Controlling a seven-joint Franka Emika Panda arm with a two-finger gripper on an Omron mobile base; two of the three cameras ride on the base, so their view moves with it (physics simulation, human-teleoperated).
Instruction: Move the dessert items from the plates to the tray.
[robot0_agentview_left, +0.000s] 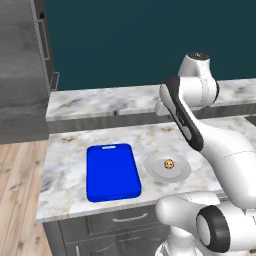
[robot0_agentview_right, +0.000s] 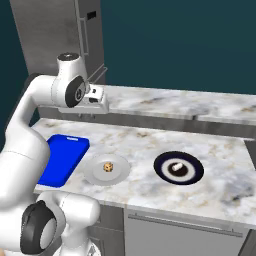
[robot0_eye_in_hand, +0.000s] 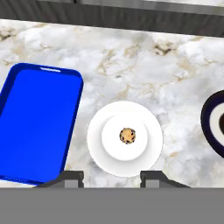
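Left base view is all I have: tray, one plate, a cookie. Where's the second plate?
Observer: The navy plate is on the same counter, to the right of the pale plate and apart from it.
Operator: Anything on it?
Observer: A small white cylinder at its centre.
Operator: And the jaws?
Observer: Apart and empty, high over the counter. In the hand view the cookie lies ahead between them.

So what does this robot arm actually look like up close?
A chunky arm of smooth, rounded white segments with dark grey to black bands and caps at the joints. It ends in a boxy white hand carrying the gripper, whose two small dark grey fingertips are squared off. No loose cables show.
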